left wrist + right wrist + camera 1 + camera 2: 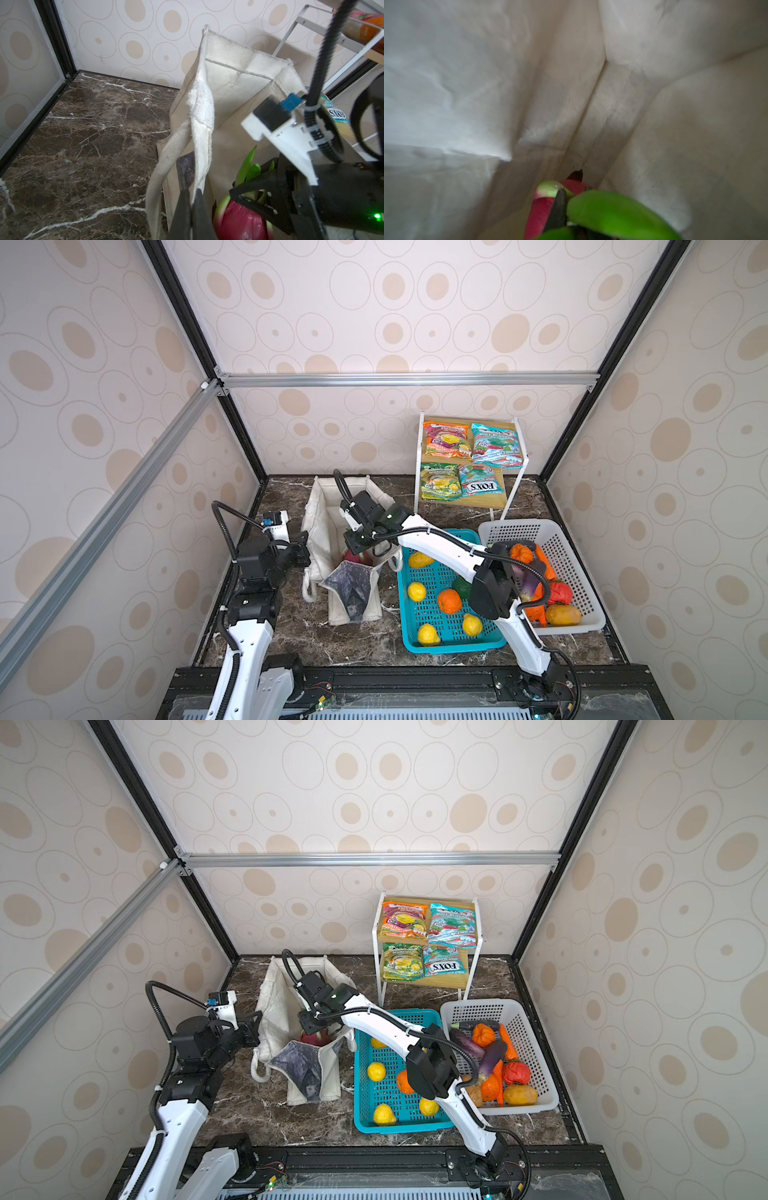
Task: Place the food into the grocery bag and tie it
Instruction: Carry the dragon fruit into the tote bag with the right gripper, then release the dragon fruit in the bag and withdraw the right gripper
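The right gripper (247, 192) is set inside the grocery bag (321, 512), walled closely by canvas on all sides, and is closed on the green leaves of the dragon fruit (239, 224). The bag's rim at 9 o'clock is pinched by the closed left gripper (192, 194). The teal basket (446, 646) lies just beside at 3 o'clock.

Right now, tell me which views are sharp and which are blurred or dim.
Both top views: evenly lit and sharp. Left wrist view: grocery bag rim sharp, dragon fruit soft. Right wrist view: dim inside the bag, the fruit's green leaf blurred.
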Controlling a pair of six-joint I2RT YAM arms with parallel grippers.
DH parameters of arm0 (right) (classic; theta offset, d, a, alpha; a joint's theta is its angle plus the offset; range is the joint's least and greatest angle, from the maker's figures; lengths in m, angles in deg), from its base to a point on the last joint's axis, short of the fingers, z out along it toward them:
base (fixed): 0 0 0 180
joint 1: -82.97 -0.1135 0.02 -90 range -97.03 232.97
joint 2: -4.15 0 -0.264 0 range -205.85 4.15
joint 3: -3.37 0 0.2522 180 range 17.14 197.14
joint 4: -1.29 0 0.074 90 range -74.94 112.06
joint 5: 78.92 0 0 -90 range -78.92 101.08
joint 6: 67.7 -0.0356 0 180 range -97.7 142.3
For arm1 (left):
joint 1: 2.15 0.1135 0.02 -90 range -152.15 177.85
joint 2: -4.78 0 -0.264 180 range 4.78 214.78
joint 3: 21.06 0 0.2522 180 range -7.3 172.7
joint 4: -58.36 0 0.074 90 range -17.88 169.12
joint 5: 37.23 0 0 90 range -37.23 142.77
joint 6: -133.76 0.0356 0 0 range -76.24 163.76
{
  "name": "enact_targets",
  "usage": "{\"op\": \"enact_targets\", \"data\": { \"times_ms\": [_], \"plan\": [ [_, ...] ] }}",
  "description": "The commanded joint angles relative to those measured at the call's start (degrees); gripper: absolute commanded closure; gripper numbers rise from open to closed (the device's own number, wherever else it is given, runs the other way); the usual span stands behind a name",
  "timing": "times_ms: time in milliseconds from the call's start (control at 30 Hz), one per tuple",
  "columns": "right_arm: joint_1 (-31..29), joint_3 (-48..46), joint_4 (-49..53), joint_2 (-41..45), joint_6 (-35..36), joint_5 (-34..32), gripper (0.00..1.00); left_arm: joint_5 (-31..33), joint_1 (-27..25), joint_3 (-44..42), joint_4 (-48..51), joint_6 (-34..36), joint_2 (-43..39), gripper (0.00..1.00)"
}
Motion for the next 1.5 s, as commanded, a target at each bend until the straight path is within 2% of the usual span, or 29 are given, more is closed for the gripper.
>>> {"op": "enact_targets", "data": {
  "times_ms": [0,100,200,300,400,467,567,633,800,900,1000,1067,1167,1233,1300,1367,1400,1467],
  "plan": [
    [-2.65,1.81,7.67,0.26,-0.58,0.27,1.00,-0.95,0.32,0.05,-2.11,0.14,-0.98,1.00],
    [-4.54,-1.83,8.28,0.85,-1.75,-1.01,1.00,-1.05,0.35,0.11,-1.96,0.11,-0.55,1.00],
    [-4.56,-4.63,4.46,0.77,-3.23,-0.50,1.00,-0.95,0.36,0.09,-1.86,0.08,-0.54,1.00],
    [-4.10,-3.26,3.43,-1.17,-3.86,-2.66,1.00,-0.62,0.35,0.17,-1.69,0.15,-0.77,1.00],
    [-3.10,-0.99,3.78,-3.56,-4.70,-3.13,0.91,-0.46,0.32,0.13,-1.54,0.38,-1.10,1.00],
    [-2.79,0.84,5.11,-4.18,-4.98,-3.98,0.59,0.17,0.31,0.24,-1.52,0.52,-1.46,1.00],
    [-2.80,0.87,4.18,-1.83,-5.03,-5.29,0.37,0.84,0.35,0.26,-1.41,0.48,-1.69,1.00],
    [-2.89,0.20,2.58,0.86,-4.75,-5.55,0.00,0.64,0.39,0.37,-1.29,0.49,-1.66,1.00],
    [-3.45,0.33,2.75,7.22,-5.45,-9.02,0.00,0.64,0.34,0.23,-1.50,0.44,-2.17,1.00],
    [-4.16,-0.99,4.26,12.01,-7.16,-15.25,0.00,1.33,0.33,0.16,-1.37,0.47,-2.44,1.00],
    [-5.02,-3.44,5.96,17.55,-10.45,-24.55,0.00,2.09,0.33,0.26,-1.24,0.59,-2.63,1.00],
    [-5.51,-5.08,9.09,21.54,-17.65,-31.90,0.00,2.71,0.32,0.18,-1.25,0.62,-2.90,1.00],
    [-5.53,-7.86,16.06,27.55,-30.75,-38.91,0.00,3.13,0.32,0.14,-1.10,0.69,-2.86,1.00],
    [-5.47,-11.78,16.73,32.39,-30.53,-39.90,0.00,3.28,0.31,0.24,-1.05,0.78,-2.66,1.00],
    [-5.46,-17.67,16.91,37.95,-33.49,-41.99,0.00,3.28,0.33,0.14,-1.16,0.70,-2.48,1.00],
    [-5.04,-24.98,16.38,44.32,-36.72,-40.01,0.00,3.22,0.39,0.24,-1.25,0.65,-2.21,1.00],
    [-4.13,-28.59,13.78,47.54,-33.87,-36.61,0.00,3.29,0.39,0.26,-1.21,0.74,-2.11,1.00],
    [0.10,-39.60,3.90,55.49,-23.03,-23.02,0.00,3.51,0.31,0.37,-1.05,0.68,-2.07,1.00]
  ]
}}
